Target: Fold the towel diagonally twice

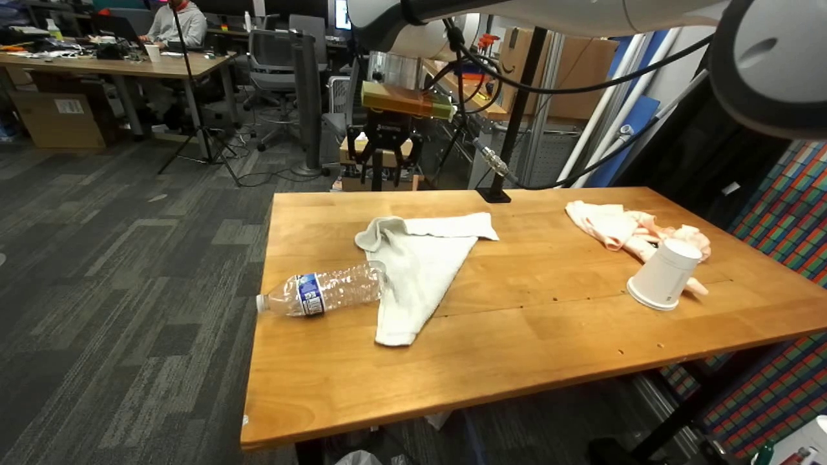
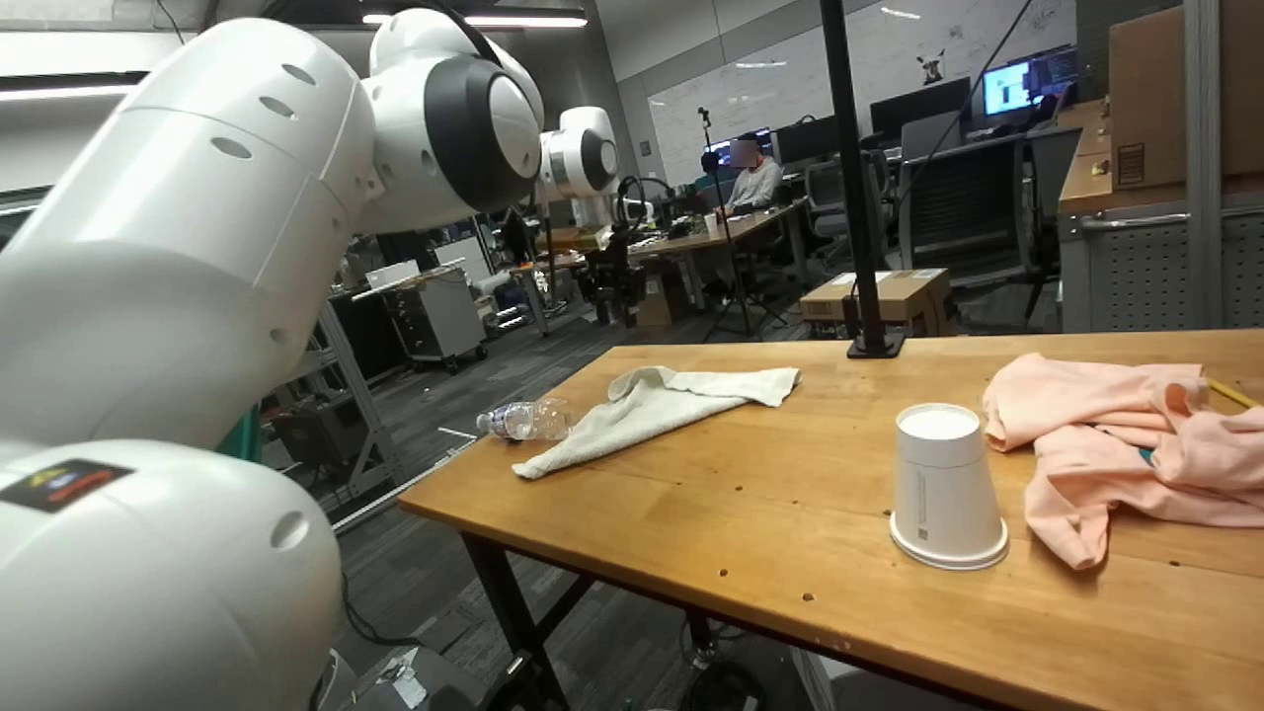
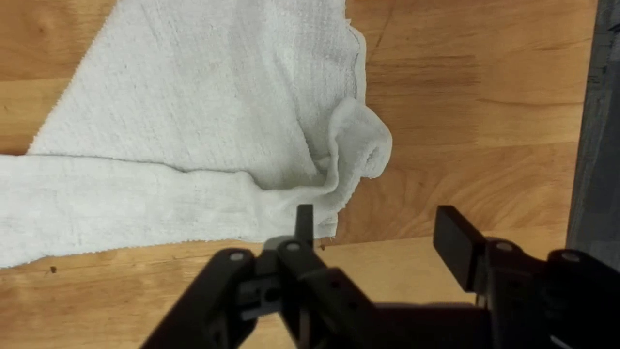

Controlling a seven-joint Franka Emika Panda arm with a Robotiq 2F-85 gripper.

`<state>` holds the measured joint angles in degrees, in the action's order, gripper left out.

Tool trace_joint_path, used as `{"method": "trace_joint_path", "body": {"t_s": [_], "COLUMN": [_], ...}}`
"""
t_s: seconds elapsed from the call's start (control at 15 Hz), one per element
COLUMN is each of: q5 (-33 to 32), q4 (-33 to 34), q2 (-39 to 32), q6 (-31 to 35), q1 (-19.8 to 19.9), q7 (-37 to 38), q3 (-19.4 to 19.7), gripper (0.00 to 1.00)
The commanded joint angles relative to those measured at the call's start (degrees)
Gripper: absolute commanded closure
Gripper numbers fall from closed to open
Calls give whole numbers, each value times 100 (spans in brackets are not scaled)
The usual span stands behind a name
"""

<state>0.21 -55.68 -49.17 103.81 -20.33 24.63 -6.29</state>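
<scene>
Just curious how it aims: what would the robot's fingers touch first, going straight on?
Probably the towel where it bunches up, though one of the fingers may meet bare tabletop beside it; depth is unclear.

The white, roughly triangular soft-cloth towel [image 2: 662,405] leans toward cream in an exterior view and pale grey in the wrist view. The honey-brown, flat wooden counter [image 1: 517,349] has streaky grain and small dark specks. The clear, cylindrical plastic bottle [image 1: 352,286] carries a white cap [image 1: 261,303] and a blue-and-white label [image 1: 310,294]. The white, tapered paper cup [image 2: 945,494] bears small grey print; the crumpled fabric cloth [image 2: 1086,474] is peach-pink. The jointed, two-fingered claw [image 3: 375,230] is black, the oblong block [image 1: 400,99] above it yellow and orange. The white, rounded, glossy arm [image 2: 197,257] has dark bands. The grey carpet floor [image 1: 148,271] mixes lighter and darker streaked rectangles.
</scene>
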Motion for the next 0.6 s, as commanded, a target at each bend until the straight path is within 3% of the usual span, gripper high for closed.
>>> {"method": "trace_joint_path", "body": {"t_s": [0.0, 0.2, 0.53], "q5": [-96, -189, -819], "q4": [-297, -1103, -2480], "q2": [337, 894, 1828], "q6": [79, 712, 2447], "q1": [115, 230, 186], "q7": [80, 90, 270], "q3": [178, 425, 885], "gripper": [2, 0, 0]}}
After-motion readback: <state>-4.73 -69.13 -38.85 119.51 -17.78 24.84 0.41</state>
